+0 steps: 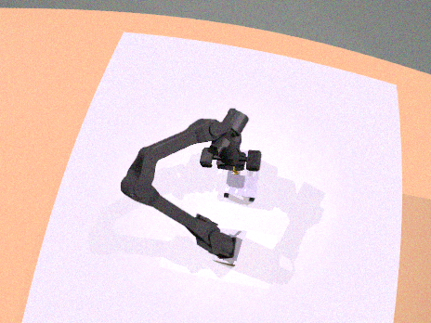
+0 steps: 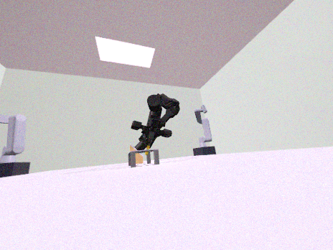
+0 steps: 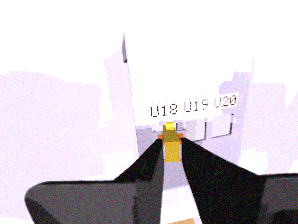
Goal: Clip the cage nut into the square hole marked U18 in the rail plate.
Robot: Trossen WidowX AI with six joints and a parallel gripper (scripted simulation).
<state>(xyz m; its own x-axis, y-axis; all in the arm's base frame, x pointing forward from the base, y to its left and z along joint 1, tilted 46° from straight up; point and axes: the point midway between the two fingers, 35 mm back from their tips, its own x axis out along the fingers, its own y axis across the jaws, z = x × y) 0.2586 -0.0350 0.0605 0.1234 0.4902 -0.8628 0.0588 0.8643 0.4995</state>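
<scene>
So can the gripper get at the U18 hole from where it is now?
Probably yes: the gripper has the nut at the U18 hole, with nothing visible between them, though fingers and nut hide part of the hole.

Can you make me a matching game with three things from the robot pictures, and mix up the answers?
Things:
1. The cage nut
2. The rail plate
3. The U20 label

Where or what:
A. At the end of the row of labels, next to U19
B. Yellow, squeezed in the pincer
C. Has square holes in it

Right pairs: 1-B, 2-C, 3-A
</scene>
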